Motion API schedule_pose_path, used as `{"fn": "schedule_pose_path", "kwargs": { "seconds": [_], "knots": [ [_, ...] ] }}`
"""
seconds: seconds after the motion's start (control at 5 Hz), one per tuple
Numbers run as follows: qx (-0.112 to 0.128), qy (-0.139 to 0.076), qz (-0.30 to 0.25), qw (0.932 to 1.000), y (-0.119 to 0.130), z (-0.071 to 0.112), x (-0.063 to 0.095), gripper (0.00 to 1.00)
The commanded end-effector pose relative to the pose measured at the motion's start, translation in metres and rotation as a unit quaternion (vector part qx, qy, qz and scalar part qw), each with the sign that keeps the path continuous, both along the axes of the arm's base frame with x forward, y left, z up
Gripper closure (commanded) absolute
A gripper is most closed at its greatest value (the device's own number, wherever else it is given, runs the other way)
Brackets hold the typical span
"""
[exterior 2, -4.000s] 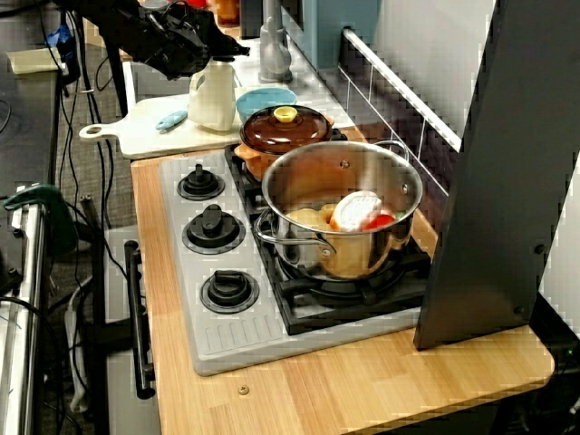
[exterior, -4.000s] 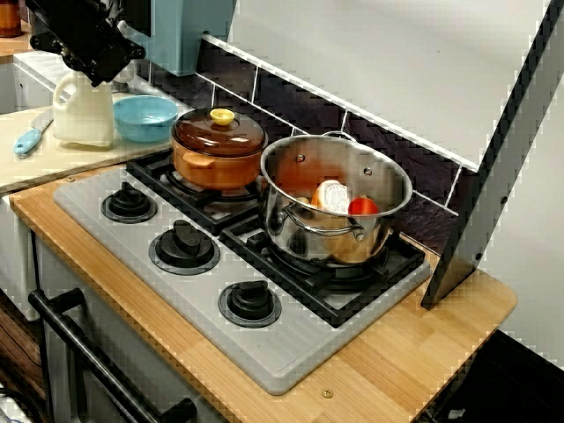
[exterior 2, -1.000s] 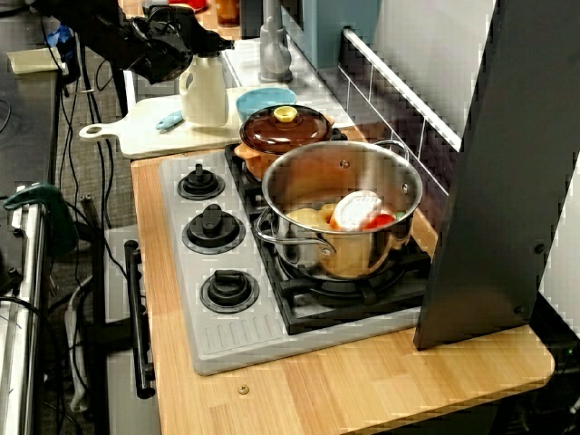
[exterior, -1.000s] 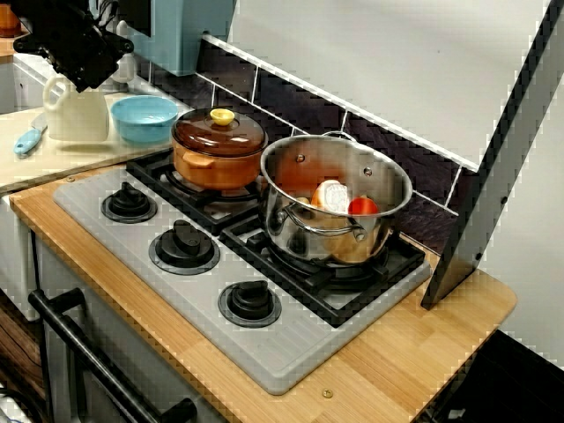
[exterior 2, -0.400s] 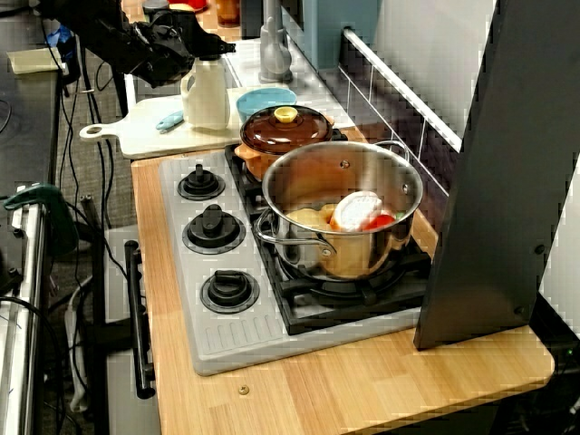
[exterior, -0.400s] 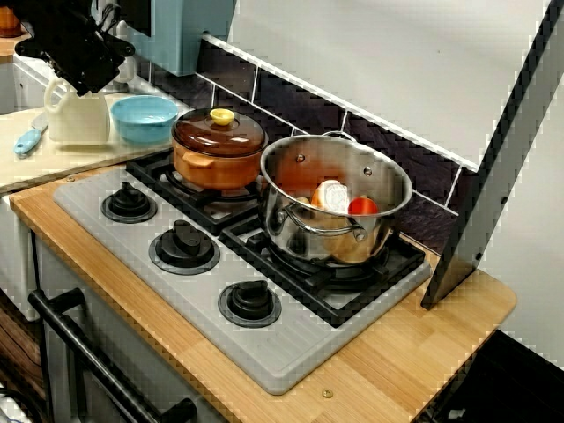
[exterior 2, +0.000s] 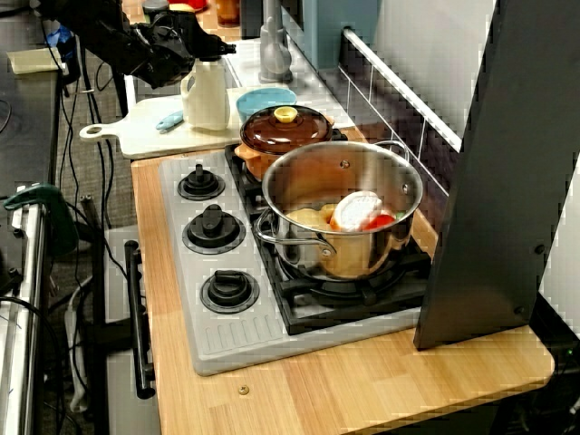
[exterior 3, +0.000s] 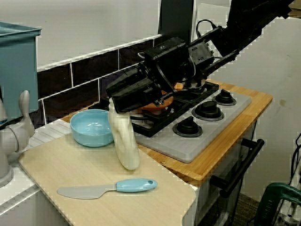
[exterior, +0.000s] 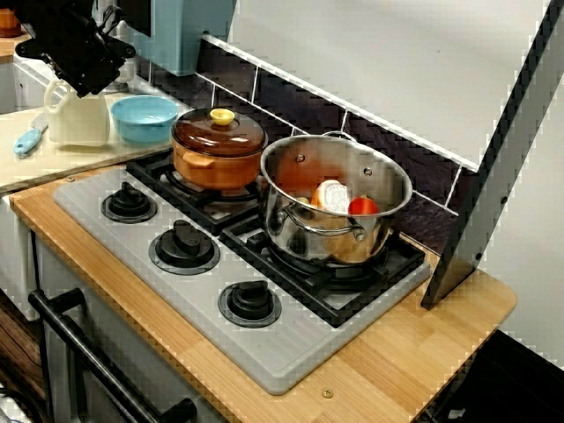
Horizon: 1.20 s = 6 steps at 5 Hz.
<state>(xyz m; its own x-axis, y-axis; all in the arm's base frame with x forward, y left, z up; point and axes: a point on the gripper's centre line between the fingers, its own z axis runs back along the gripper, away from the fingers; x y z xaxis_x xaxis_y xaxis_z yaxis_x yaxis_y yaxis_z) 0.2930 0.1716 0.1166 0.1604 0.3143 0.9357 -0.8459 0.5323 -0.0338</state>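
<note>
Tool (exterior 3: 121, 100) pinches jug (exterior 3: 126, 143) at the neck, holding it upright. Base rests on board (exterior 3: 89, 172), beside bowl (exterior 3: 91, 128).

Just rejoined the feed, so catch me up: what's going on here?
The gripper is closed on the top of the cream jug, which stands on the cutting board beside the blue bowl. A blue-handled knife lies nearby. On the stove sit a lidded brown pot and a steel pot.

Top of the cream jug (exterior 3: 126, 143) behind the black end effector (exterior 3: 123, 96), its grip out of sight in every view.
</note>
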Motion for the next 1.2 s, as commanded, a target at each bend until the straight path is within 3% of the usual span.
{"fn": "schedule_pose_path", "kwargs": {
  "seconds": [0.0, 1.0],
  "knots": [
    [0.011, -0.008, -0.003, 0.9999, -0.0026, 0.0037, -0.0021, 0.0],
    [0.002, -0.011, 0.001, 0.9999, 0.0003, 0.0084, -0.0028, 0.0]
  ]
}}
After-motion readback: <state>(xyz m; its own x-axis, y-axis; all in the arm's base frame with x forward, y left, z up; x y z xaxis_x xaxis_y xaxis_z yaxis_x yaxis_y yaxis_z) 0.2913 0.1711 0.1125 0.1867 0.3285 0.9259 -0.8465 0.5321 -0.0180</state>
